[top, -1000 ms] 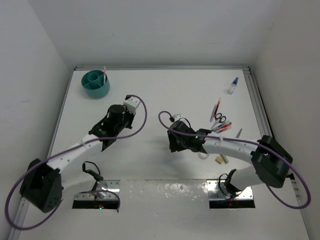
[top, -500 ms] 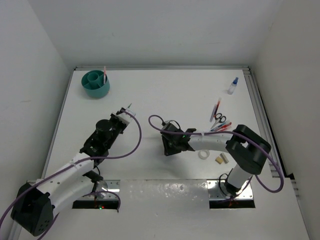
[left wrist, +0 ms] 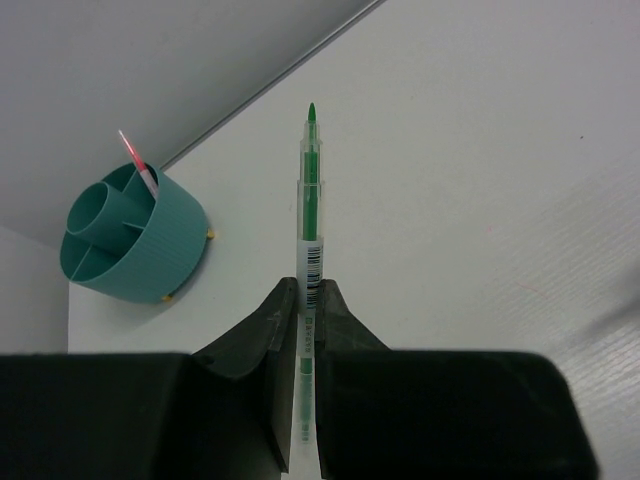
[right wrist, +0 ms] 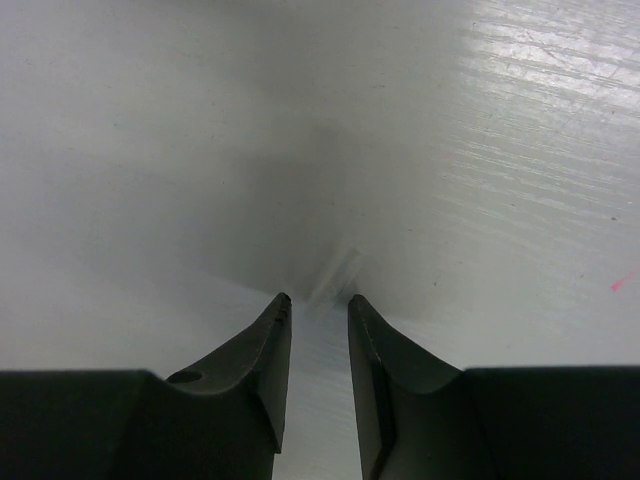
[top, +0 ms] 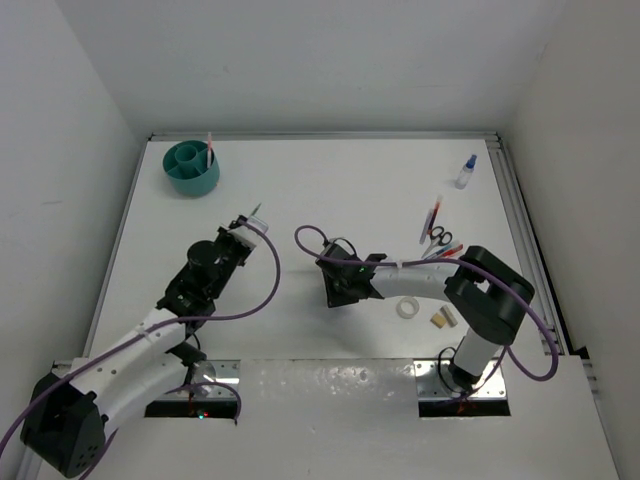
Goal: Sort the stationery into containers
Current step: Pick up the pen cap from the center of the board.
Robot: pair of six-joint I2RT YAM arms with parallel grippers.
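Observation:
My left gripper (left wrist: 307, 300) is shut on a green pen (left wrist: 309, 200) that sticks out forward past the fingertips. In the top view this gripper (top: 245, 222) is left of centre and the pen tip (top: 257, 210) points to the back. The teal pot (top: 192, 168) stands at the far left with a red pen (top: 210, 148) upright in it; it also shows in the left wrist view (left wrist: 135, 240). My right gripper (top: 335, 290) is near the middle, low over the table, with its jaws (right wrist: 318, 300) a little apart and empty.
At the right lie black-handled scissors (top: 438, 238), red and blue pens (top: 432, 218), a white tape ring (top: 408, 308) and tan blocks (top: 443, 319). A small blue-capped bottle (top: 466, 171) stands at the far right. White walls border the table.
My left arm has risen a little with the green pen in it. My right gripper has moved left, away from the stationery pile.

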